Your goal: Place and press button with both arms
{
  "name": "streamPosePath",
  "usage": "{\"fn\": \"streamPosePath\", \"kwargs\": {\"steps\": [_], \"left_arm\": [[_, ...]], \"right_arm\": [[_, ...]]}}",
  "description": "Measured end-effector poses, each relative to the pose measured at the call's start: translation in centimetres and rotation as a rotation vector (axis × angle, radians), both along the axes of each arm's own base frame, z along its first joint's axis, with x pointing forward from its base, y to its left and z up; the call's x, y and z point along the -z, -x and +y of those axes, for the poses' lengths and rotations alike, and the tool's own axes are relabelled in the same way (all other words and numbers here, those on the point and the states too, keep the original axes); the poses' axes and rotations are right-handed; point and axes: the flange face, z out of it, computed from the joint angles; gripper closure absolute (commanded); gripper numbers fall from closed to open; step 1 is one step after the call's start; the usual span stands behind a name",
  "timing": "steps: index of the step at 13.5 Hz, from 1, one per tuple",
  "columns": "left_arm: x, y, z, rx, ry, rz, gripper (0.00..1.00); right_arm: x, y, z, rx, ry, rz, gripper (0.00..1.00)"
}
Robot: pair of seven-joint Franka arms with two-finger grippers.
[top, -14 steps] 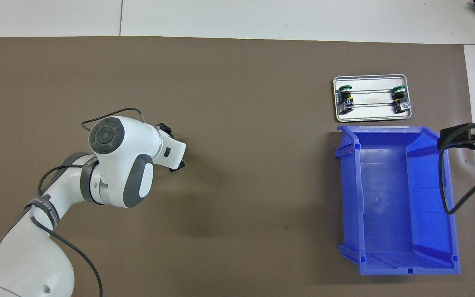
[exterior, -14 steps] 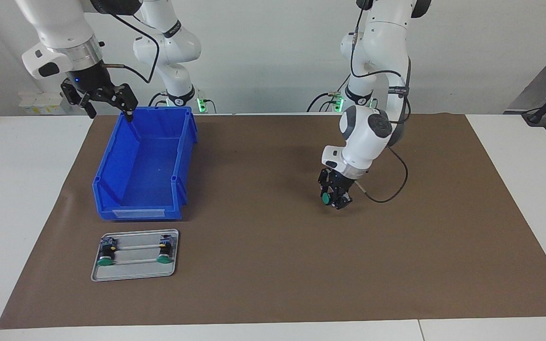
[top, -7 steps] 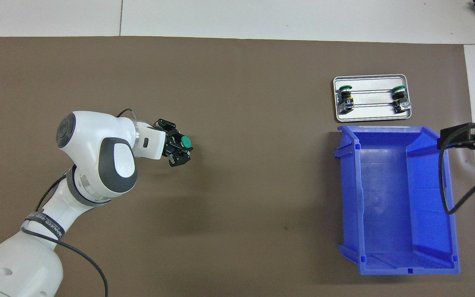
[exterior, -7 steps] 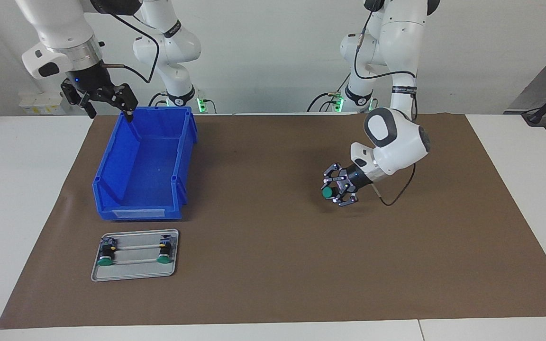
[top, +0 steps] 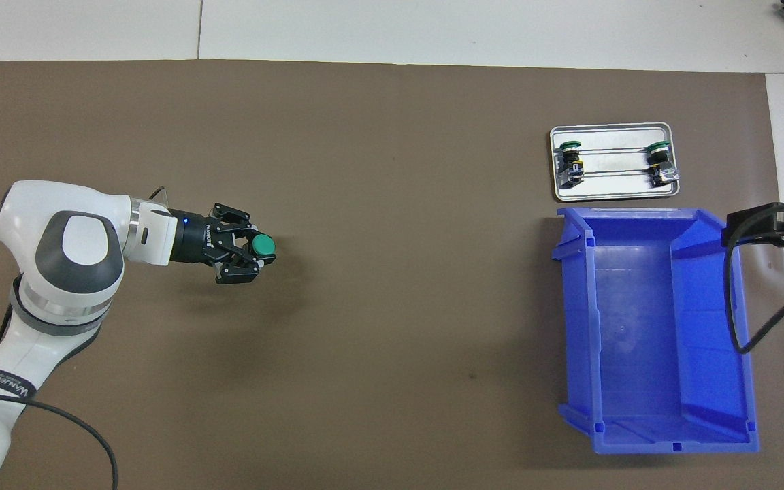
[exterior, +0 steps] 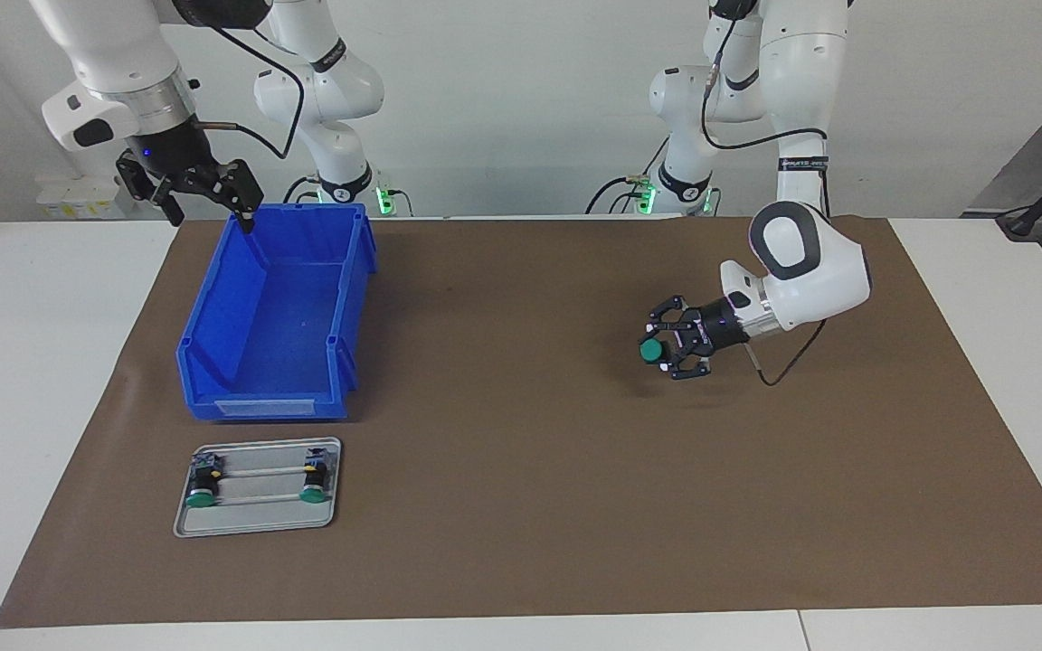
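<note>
A button [exterior: 650, 349] [top: 263, 243] with a round green cap is held above the brown mat. My left gripper [exterior: 666, 348] [top: 252, 245] is shut on its black body. The gripper is tilted about halfway to level, with the cap pointing toward the right arm's end of the table. My right gripper [exterior: 207, 210] [top: 766, 228] hangs open and holds nothing, over the blue bin's end nearest the tray. That arm waits.
A blue bin [exterior: 254, 407] [top: 637, 214] stands open on the mat at the right arm's end. Beside it, farther from the robots, a small metal tray [exterior: 259, 520] [top: 613, 187] holds two more green-capped buttons [exterior: 202, 496] [exterior: 310, 493].
The left arm's wrist swung from pointing down to nearly level and shifted toward the left arm's end of the table, keeping the button. The right arm has not moved.
</note>
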Motion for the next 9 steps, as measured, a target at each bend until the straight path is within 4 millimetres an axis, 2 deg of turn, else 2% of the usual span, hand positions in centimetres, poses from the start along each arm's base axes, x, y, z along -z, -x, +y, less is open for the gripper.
{"fn": "streamPosePath", "kwargs": {"steps": [5, 9], "left_arm": [[-0.5, 0.4, 2.5, -0.020, 0.073, 0.026, 0.89], [-0.4, 0.5, 2.4, -0.019, 0.076, 0.028, 0.89]], "right_arm": [[0.0, 0.0, 0.0, 0.000, 0.000, 0.000, 0.00], [0.0, 0.0, 0.0, 0.000, 0.000, 0.000, 0.00]]}}
